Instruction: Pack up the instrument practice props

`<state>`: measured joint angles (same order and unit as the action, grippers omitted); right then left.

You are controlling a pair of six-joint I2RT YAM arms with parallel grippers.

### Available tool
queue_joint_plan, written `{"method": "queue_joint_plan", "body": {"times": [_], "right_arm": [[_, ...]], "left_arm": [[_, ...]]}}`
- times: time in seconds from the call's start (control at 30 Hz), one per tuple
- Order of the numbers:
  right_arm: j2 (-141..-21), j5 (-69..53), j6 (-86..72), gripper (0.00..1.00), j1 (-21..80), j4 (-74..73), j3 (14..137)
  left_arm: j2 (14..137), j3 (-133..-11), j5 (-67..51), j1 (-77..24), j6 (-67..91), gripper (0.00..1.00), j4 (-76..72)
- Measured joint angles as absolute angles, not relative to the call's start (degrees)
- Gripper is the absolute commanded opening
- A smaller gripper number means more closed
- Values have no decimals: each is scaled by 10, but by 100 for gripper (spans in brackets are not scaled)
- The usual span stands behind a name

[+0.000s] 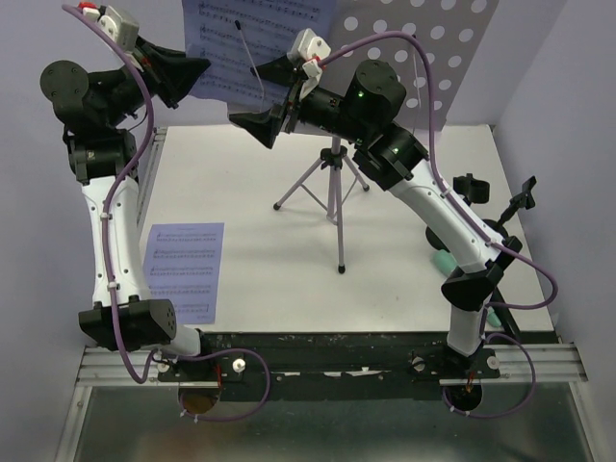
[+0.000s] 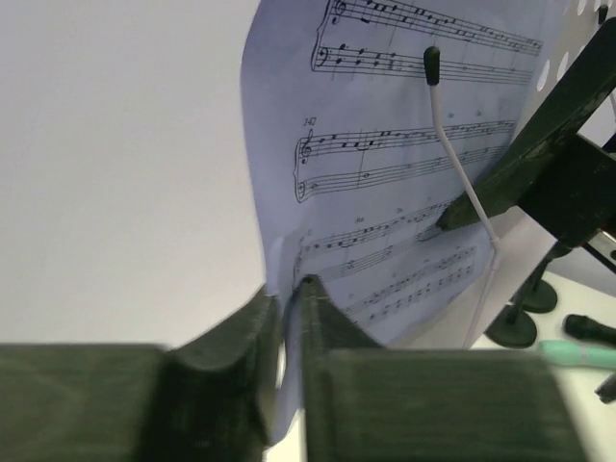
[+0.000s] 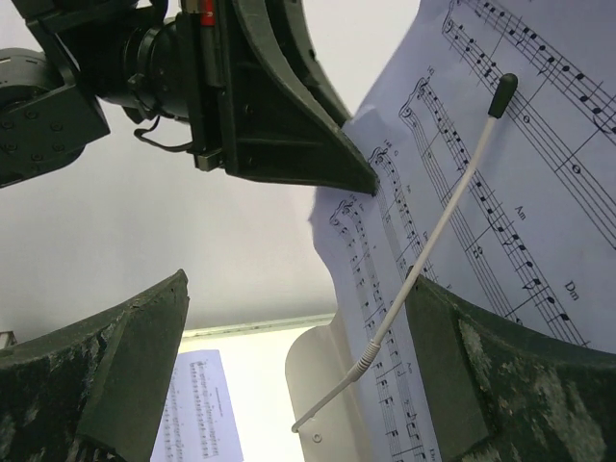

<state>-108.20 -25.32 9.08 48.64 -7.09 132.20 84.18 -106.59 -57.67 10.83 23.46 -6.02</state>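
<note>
white table (image 1: 274,289) holds one loose music page (image 1: 185,269) lying flat at the far left, beside the left arm. above it the left pincer (image 2: 292,289) is closed on the lower left edge of a second music page (image 2: 385,173), which stands on the pale holed desk (image 1: 438,43) of the silver tripod (image 1: 332,188) with a thin white wire (image 2: 452,144) across its staves. further right the right pincer (image 3: 296,284) faces that same page with its jaws wide apart, and a mint-green microphone (image 2: 577,354) lies on the table by a black microphone (image 2: 592,329) and two round-based poles (image 2: 525,322).
</note>
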Motion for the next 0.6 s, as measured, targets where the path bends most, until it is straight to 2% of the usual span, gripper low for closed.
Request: {"method": "queue_joint_plan", "body": {"times": [0.03,0.1,0.37,0.6], "right_arm": [[-1082,-253,91,99,486,-71,1322],[-1082,-253,91,99,486,-71,1321],[-1082,-251,91,99,486,-71,1321],[-1081,-240,106,100,486,-72,1320]], "left_arm": [[837,-1057,-580,113,241,4,-67],[831,-1039,-588,119,250,0,-77],[794,-958,-608,163,297,0,-107],[721,-893,-611,314,336,0,-118]]}}
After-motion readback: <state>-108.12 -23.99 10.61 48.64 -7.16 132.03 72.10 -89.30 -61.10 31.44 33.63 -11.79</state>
